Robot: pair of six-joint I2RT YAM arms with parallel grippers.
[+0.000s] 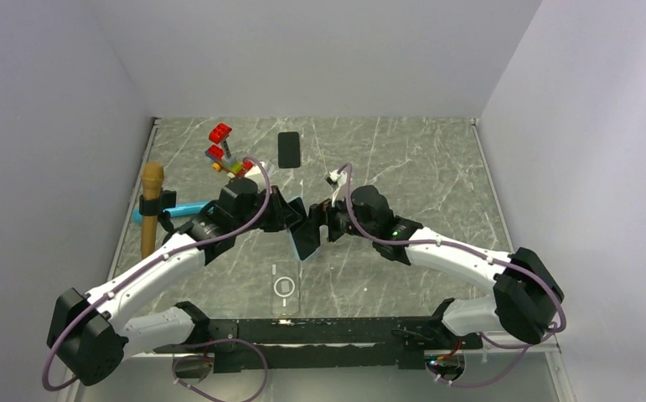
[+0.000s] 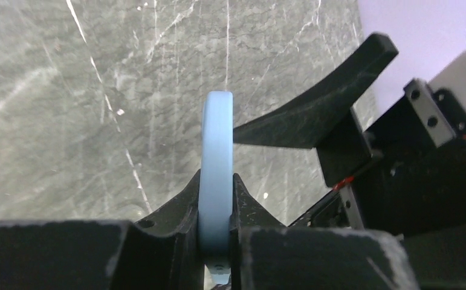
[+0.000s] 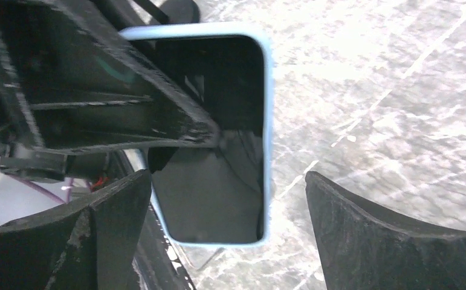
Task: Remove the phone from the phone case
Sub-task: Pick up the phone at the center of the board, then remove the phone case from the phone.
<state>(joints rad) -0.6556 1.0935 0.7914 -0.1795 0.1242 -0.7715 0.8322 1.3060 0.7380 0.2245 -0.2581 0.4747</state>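
Our left gripper (image 2: 216, 199) pinches the blue phone case (image 2: 217, 133) tight by its edge to hold it up in the middle. Our right gripper (image 3: 229, 208) is wide apart around the phone (image 3: 212, 193), we think to pull it out.

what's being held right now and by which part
The left pincer clamps the phone across its faces at one edge; the right pincer holds nothing.
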